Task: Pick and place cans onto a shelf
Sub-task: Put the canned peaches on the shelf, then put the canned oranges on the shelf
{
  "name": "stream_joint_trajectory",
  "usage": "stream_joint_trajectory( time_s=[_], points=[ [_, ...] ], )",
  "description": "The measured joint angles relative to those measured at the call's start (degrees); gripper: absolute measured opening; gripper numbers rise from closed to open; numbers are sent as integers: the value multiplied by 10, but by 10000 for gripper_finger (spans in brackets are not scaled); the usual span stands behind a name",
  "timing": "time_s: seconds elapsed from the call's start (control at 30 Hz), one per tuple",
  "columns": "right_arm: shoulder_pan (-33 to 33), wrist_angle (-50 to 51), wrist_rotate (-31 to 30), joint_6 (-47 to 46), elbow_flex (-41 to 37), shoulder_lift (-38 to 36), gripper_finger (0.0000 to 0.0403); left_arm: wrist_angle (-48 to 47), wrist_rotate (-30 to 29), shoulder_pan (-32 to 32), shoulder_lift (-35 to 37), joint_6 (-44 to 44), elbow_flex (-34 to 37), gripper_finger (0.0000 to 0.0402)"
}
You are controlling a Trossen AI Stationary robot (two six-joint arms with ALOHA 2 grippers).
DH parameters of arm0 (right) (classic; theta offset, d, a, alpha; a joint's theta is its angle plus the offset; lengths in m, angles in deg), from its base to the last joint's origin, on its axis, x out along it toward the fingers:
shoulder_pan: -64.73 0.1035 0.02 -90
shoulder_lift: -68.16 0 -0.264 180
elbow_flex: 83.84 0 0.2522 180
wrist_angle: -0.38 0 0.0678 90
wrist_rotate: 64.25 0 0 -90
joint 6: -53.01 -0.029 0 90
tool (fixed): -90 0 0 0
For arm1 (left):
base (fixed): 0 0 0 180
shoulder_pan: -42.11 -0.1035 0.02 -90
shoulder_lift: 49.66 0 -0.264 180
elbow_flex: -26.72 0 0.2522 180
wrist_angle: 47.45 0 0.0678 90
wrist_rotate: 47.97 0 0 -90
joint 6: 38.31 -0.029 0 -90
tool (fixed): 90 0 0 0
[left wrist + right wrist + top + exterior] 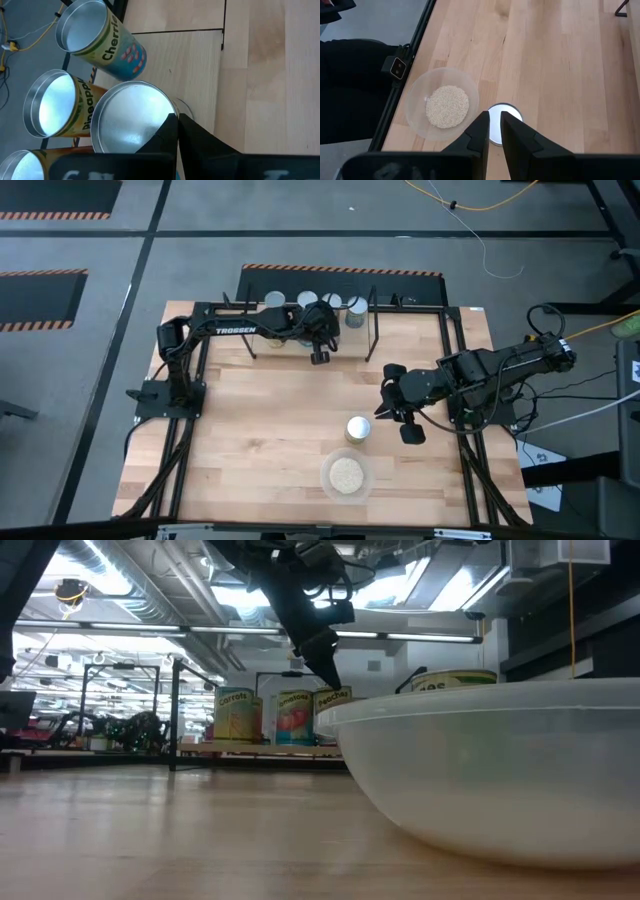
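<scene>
While the left gripper (322, 340), fingers pressed together, is being held over the cans (305, 302) on the shelf (372, 320), the right gripper (392, 418) is being kept narrowly parted just beside a lone can (358, 428) near the bowl (346, 475).

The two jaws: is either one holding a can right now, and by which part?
Neither holds anything. The left gripper is shut on nothing above the cans on the shelf. The right gripper hangs over the lone can near the bowl, not gripping it.

overhead, table-level, two wrist views
</scene>
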Motion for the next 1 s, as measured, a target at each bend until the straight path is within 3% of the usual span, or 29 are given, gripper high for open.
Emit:
stream_joint_trajectory(
  time_s=[1.0],
  points=[
    [0, 0, 0, -3, 0, 0, 52, 14, 0, 3, 0, 12, 0, 85]
  ],
)
